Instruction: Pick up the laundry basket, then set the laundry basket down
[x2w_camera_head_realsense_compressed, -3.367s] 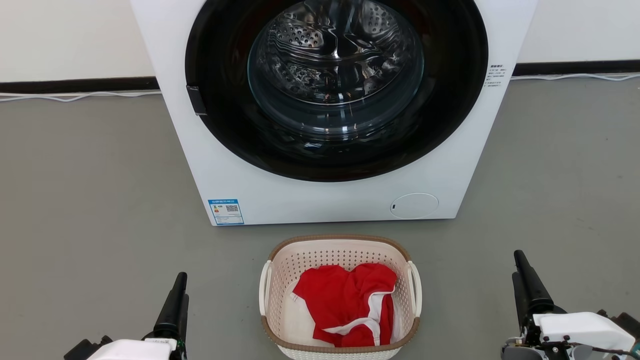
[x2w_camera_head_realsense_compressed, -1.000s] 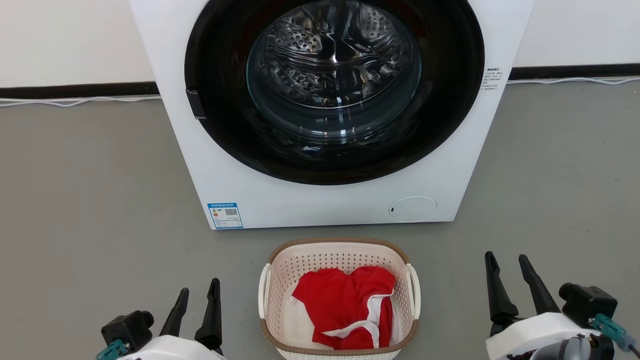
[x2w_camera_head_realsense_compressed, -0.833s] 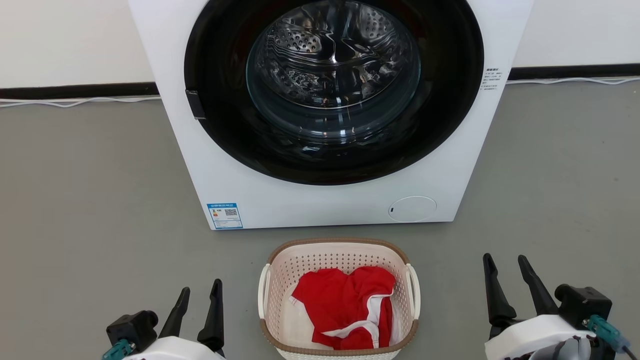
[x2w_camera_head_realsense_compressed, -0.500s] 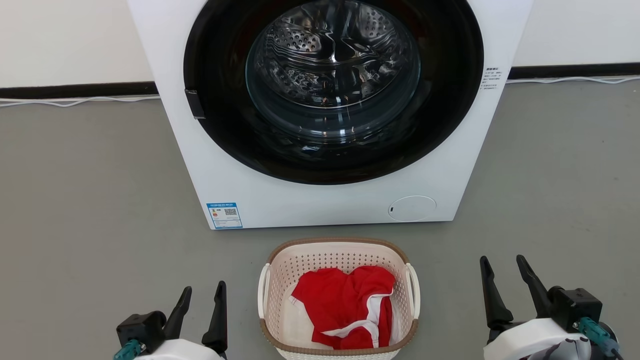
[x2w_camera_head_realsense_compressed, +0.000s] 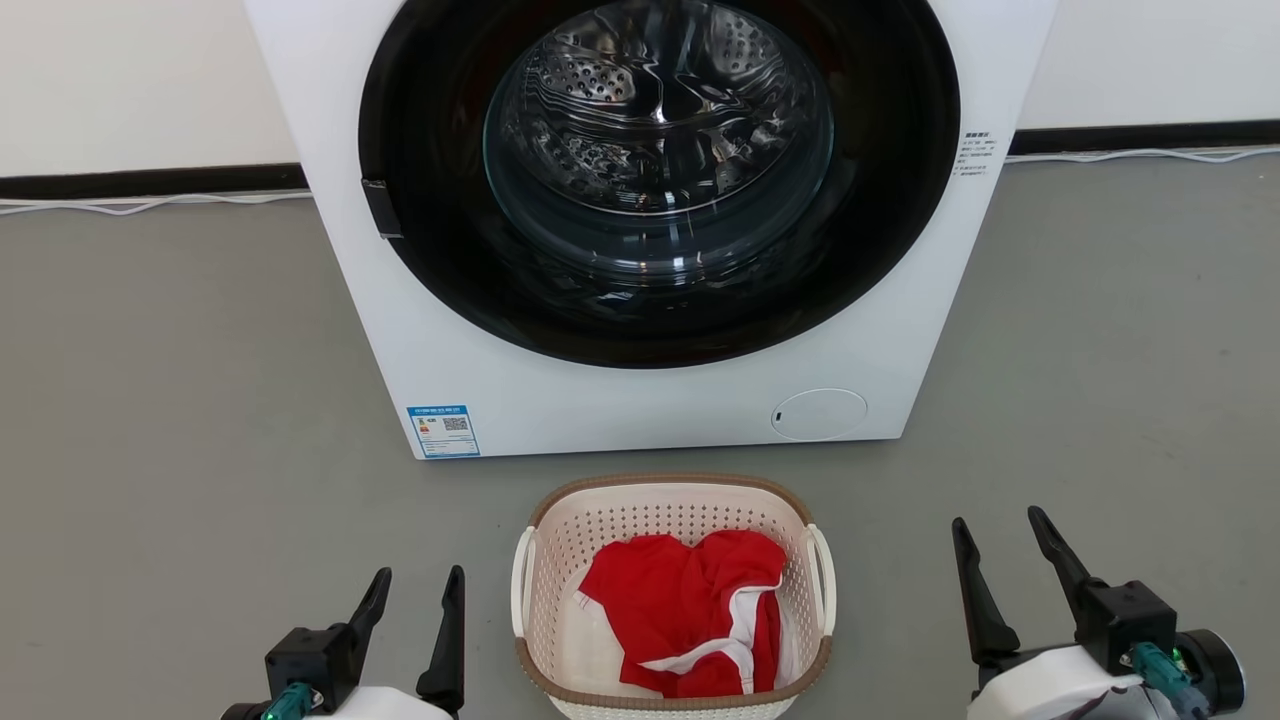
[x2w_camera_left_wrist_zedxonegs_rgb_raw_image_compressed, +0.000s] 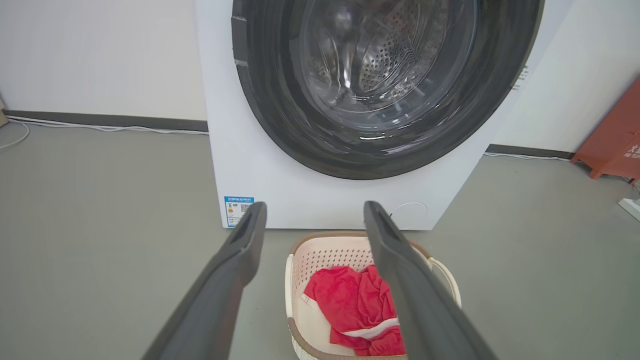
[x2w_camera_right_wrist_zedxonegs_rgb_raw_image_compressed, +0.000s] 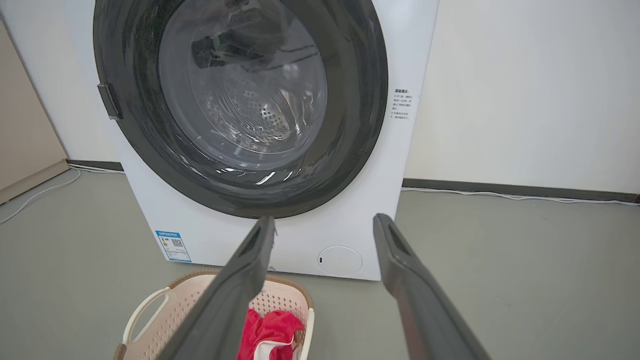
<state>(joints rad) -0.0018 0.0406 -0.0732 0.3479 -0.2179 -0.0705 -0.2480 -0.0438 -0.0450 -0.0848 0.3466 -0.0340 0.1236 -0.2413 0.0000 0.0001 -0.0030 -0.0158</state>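
The laundry basket (x2w_camera_head_realsense_compressed: 560, 540), cream-white and perforated with a brown rim and white side loop handles, stands on the grey floor just in front of the washer, with a red and white garment (x2w_camera_head_realsense_compressed: 690, 610) inside. My left gripper (x2w_camera_head_realsense_compressed: 418, 578) is open, low on the basket's left, apart from its handle. On the basket's right my right gripper (x2w_camera_head_realsense_compressed: 998, 520) is open too, farther off. The left wrist view has the basket (x2w_camera_left_wrist_zedxonegs_rgb_raw_image_compressed: 325, 252) between and below the open fingers (x2w_camera_left_wrist_zedxonegs_rgb_raw_image_compressed: 240, 260). In the right wrist view the basket (x2w_camera_right_wrist_zedxonegs_rgb_raw_image_compressed: 155, 315) lies low at the left, partly behind a finger (x2w_camera_right_wrist_zedxonegs_rgb_raw_image_compressed: 245, 280).
A white front-loading washer (x2w_camera_head_realsense_compressed: 640, 400) with a dark round door stands right behind the basket. White cables (x2w_camera_head_realsense_compressed: 150, 203) run along the wall's dark skirting. A red-orange object (x2w_camera_left_wrist_zedxonegs_rgb_raw_image_compressed: 612, 145) sits at the far right in the left wrist view. Grey floor (x2w_camera_head_realsense_compressed: 170, 420) spreads on both sides.
Both grippers have drifted inward toward the basket, the left one more, and turned a lot. The head view has shifted slightly. The basket has stayed in place.
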